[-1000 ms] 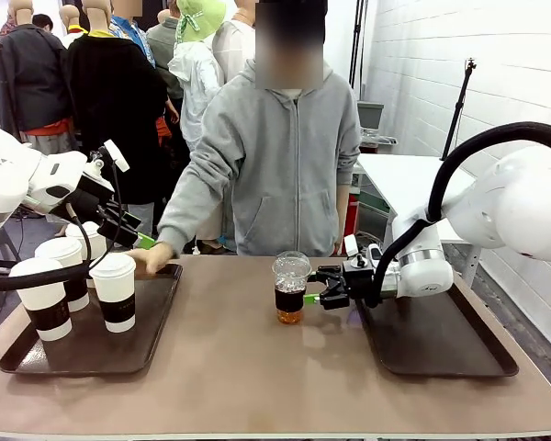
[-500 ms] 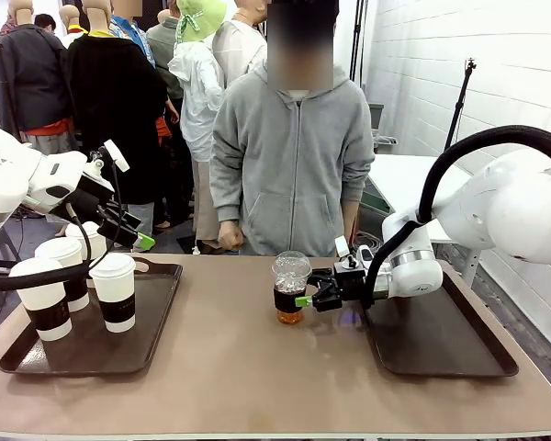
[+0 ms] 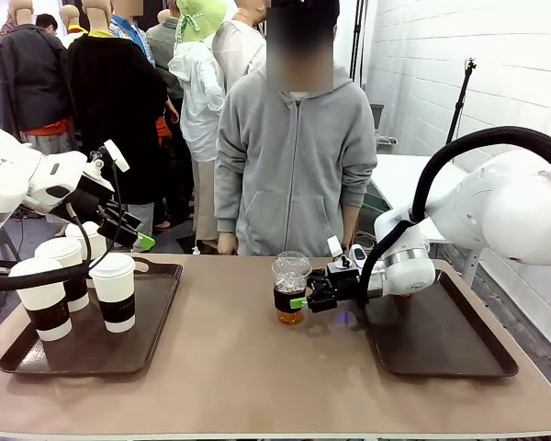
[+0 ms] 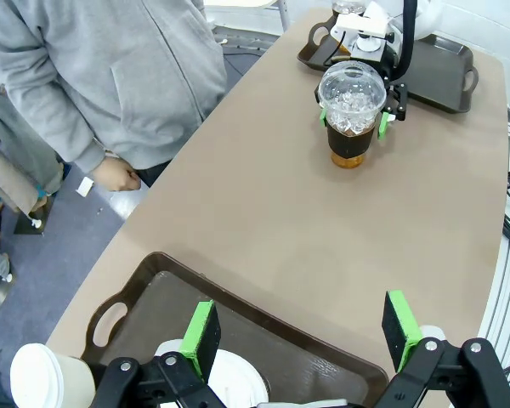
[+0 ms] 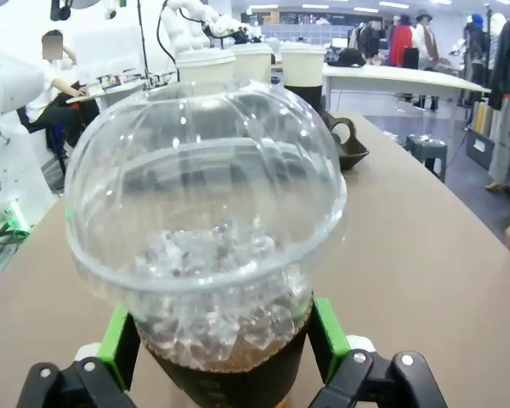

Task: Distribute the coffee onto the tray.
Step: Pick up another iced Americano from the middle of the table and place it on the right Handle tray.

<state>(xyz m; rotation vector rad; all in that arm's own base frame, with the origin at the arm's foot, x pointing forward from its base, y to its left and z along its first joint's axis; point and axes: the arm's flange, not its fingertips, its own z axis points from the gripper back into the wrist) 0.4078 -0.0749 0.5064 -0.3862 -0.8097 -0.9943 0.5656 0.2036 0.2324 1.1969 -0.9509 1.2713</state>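
- Leftmost, the left tray (image 3: pixel 162 322) holds white paper cups (image 3: pixel 116 291) with brown sleeves, unmoved since the earlier frames; one cup stands near the front left, two side by side behind it, and another farther back.
- Above the tray's far end, the left gripper (image 3: pixel 131 231) hangs where it did a second ago, fingers spread and holding nothing; in its wrist view the green pads (image 4: pixel 201 335) stand wide apart over cup lids.
- Behind the table, the person (image 3: pixel 294 156) now stands upright with both arms down; a second ago one hand rested on the left tray's far corner.
- At mid-table, the iced cup (image 3: pixel 290 288) with its clear dome lid and dark liquid stands on the bare table (image 3: pixel 230 367), between the trays, same place as before.
- Meanwhile the right gripper (image 3: pixel 303 299) has slid leftward from beside the cup to around it; its green pads (image 5: pixel 327 334) bracket the cup's dark lower part on both sides, looking closed on it.
- Rightmost, the right tray (image 3: pixel 441 344) lies under the right arm.
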